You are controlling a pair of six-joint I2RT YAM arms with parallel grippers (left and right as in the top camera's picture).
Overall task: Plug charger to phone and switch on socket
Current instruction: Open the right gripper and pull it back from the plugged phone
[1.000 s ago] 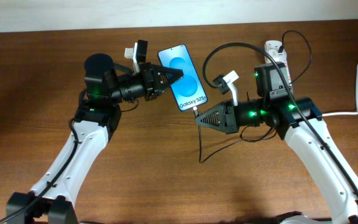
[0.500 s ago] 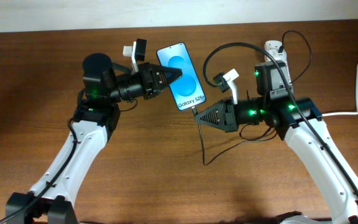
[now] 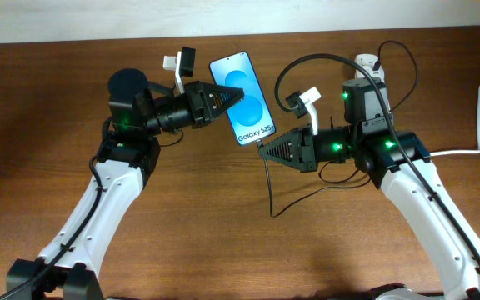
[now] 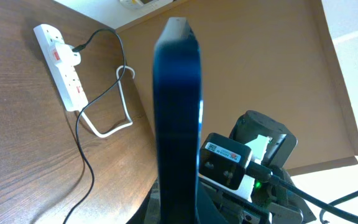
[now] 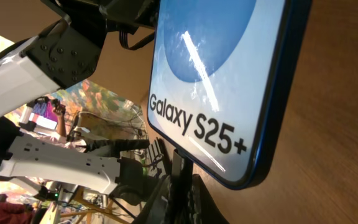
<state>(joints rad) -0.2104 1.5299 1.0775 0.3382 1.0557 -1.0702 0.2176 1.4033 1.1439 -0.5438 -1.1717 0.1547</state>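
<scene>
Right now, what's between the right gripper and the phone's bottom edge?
Only the plug tip of the charger, pinched in the right gripper and meeting the bottom edge of the phone; the right wrist view shows it. Whether it's seated is unclear.

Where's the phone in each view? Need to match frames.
Overhead: phone upper centre, screen showing.
Left wrist: phone centre, edge-on, a dark vertical bar.
Right wrist: phone fills upper middle, text readable.
Shared landmark: socket, overhead upper right, left wrist upper left; not in right wrist.
</scene>
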